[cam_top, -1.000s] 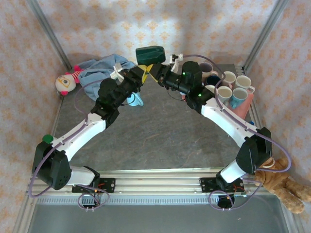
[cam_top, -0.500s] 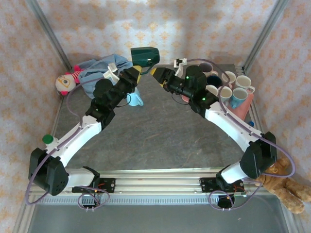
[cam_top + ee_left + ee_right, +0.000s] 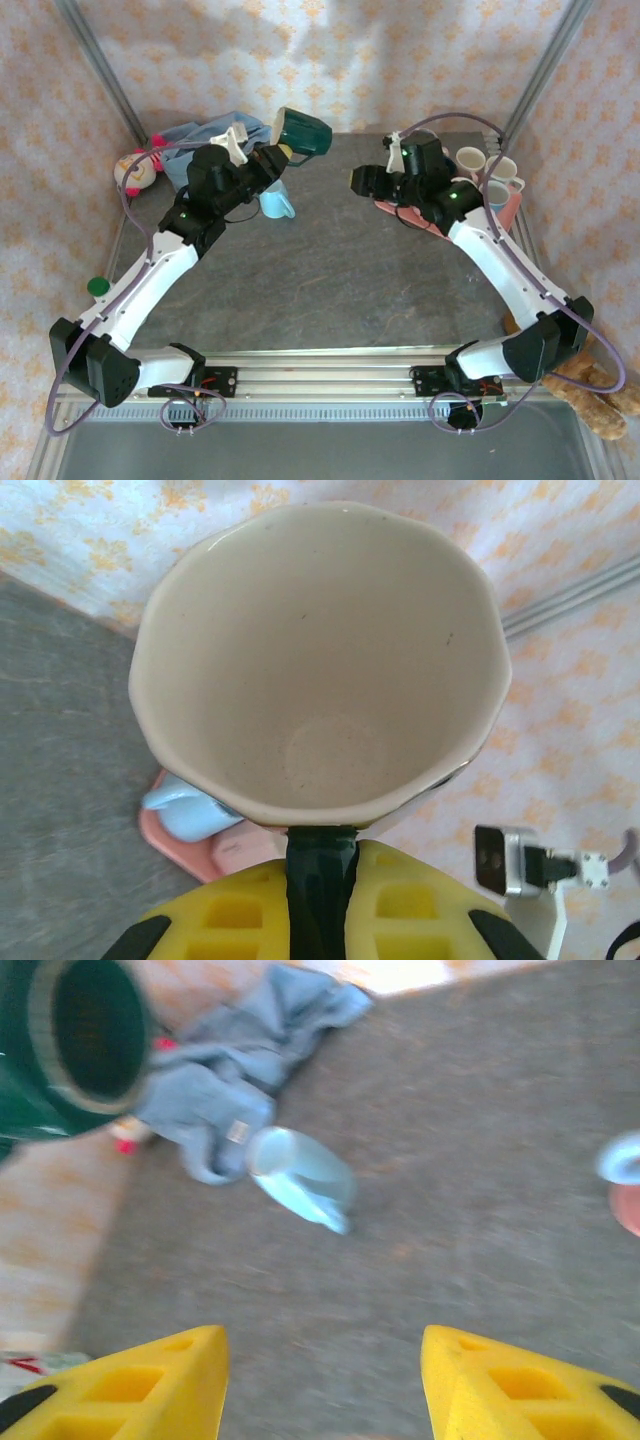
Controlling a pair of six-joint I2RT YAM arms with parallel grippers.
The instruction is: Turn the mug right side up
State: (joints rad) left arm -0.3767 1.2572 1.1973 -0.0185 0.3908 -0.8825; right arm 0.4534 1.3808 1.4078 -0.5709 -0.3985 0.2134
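The mug (image 3: 303,133) is dark green outside and cream inside. It hangs in the air over the table's back edge, tilted. My left gripper (image 3: 278,152) is shut on its handle (image 3: 320,875). In the left wrist view the mug's open mouth (image 3: 320,660) faces the camera. In the right wrist view its base (image 3: 75,1045) shows at the top left. My right gripper (image 3: 357,180) is off to the mug's right, apart from it and open, with nothing between its yellow fingers (image 3: 150,1380).
A light blue mug (image 3: 277,203) lies on its side on the grey table below the green one. A blue cloth (image 3: 205,135) and a doll (image 3: 135,170) sit at the back left. Several mugs (image 3: 490,180) stand on a pink tray (image 3: 512,212) at the back right.
My right gripper has opened wider and drawn back to the right, away from the mug. The left gripper keeps the mug and has turned it a little.
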